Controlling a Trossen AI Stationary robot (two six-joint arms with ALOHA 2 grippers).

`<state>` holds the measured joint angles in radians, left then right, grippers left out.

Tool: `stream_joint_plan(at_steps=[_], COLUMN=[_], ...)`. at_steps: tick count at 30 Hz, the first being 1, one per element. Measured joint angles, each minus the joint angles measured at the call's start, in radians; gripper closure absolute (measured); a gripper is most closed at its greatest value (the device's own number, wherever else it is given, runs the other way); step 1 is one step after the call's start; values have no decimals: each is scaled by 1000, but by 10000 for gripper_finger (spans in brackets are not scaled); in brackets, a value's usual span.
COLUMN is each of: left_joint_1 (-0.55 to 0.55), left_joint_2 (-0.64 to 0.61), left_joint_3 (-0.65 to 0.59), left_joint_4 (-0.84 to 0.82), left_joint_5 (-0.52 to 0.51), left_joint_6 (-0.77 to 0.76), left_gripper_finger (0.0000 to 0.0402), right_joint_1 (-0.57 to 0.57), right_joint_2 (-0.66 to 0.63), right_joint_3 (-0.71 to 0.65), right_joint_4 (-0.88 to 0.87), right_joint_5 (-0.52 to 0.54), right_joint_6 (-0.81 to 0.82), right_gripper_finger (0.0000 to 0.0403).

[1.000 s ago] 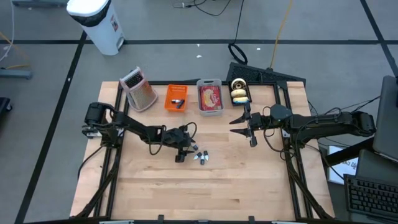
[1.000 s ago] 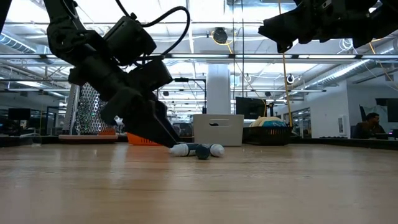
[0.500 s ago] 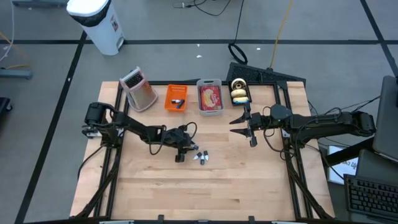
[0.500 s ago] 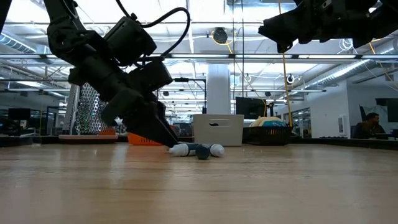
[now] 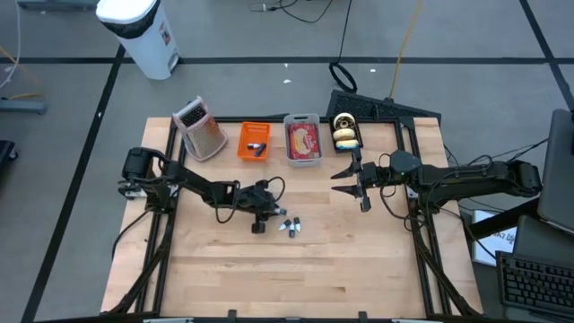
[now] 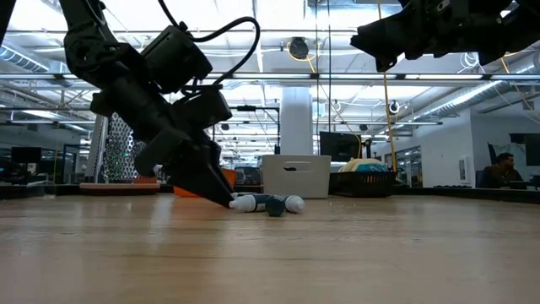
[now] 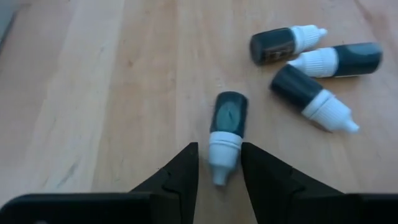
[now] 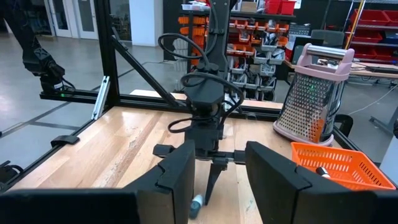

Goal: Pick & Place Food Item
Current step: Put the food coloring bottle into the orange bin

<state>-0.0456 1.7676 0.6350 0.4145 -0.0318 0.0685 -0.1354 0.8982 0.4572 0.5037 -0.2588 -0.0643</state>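
Nearest in the left wrist view, the left gripper [image 7: 219, 167] has its fingers pinched in on the white cap end of one small dark bottle [image 7: 226, 130], which lies flat on the wooden table [image 7: 93, 93] at bottom centre. Looks like a low, slanted grab because the bottle's lying down. Three more bottles [image 7: 314, 68] sit just beyond, upper right. Farthest off, the right gripper [image 5: 358, 182] waits mid-right in the high view, fingers apart, nothing in them.
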Motion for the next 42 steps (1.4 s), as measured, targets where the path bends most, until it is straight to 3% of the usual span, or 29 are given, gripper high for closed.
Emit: stream_joint_plan(at_steps=[7, 14, 25, 31, 42], left_joint_1=[0, 0, 1, 38, 184], left_joint_2=[0, 0, -22, -160, -545], left_joint_3=[0, 0, 0, 1, 1], left_joint_4=[0, -2, 64, 49, -330], left_joint_5=[-14, -12, -23, -63, -379], left_joint_6=[-2, 2, -20, -88, -133], left_gripper_finger=[292, 366, 364, 366, 366], right_joint_1=[0, 0, 0, 0, 0], right_joint_2=[0, 0, 0, 0, 0], right_joint_3=[0, 0, 0, 0, 0], right_joint_4=[0, 0, -1, -15, -16], right_joint_5=[0, 0, 0, -1, 0], right_joint_6=[0, 0, 19, 11, 5], right_gripper_finger=[273, 273, 273, 273, 273])
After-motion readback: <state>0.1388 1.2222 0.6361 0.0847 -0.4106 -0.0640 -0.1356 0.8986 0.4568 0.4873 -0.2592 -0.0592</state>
